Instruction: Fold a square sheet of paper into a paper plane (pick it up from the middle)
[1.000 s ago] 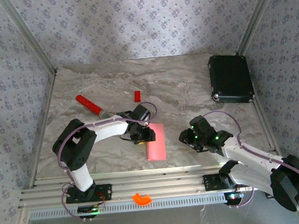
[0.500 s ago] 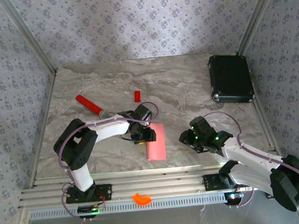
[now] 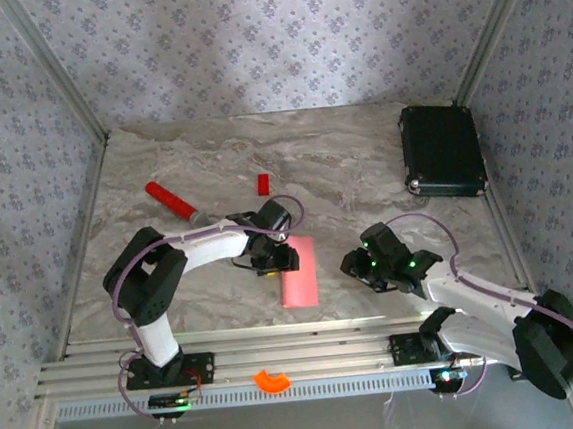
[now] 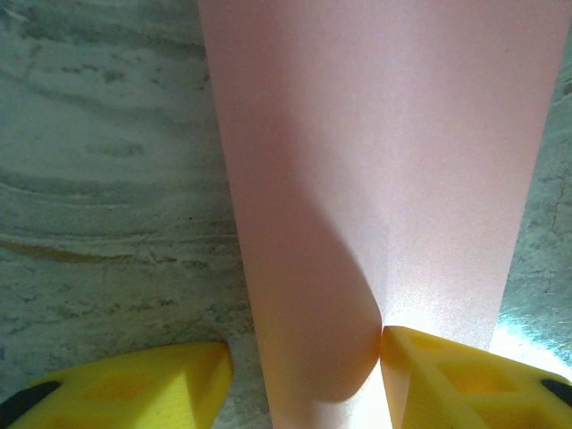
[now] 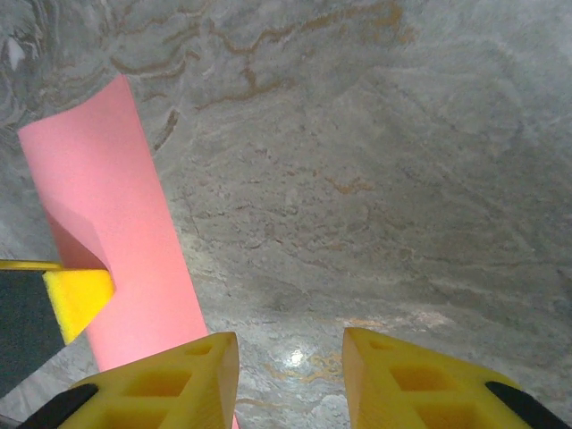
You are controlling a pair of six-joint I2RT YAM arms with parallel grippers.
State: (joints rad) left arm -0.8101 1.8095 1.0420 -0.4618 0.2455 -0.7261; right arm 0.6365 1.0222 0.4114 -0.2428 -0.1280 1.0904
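Note:
The square sheet of paper (image 3: 299, 272) lies on the marble table as a narrow salmon-pink strip, folded lengthwise. My left gripper (image 3: 278, 260) is low at the middle of its left long edge and stands open. In the left wrist view the paper (image 4: 375, 152) runs between the yellow fingers: the right finger (image 4: 447, 375) touches a curled, lifted layer, and the left finger (image 4: 134, 384) stays off the sheet. My right gripper (image 5: 290, 375) is open over bare table just right of the paper (image 5: 134, 232); the top view puts this right gripper (image 3: 356, 267) there too.
A red stick with a grey tip (image 3: 170, 201) lies at the back left and a small red block (image 3: 263, 183) behind the paper. A dark case (image 3: 442, 150) occupies the back right corner. An orange piece (image 3: 272, 380) sits on the front rail.
The right arm has crept slightly left toward the paper. The left gripper stays at the middle of the paper's left edge with hardly any movement.

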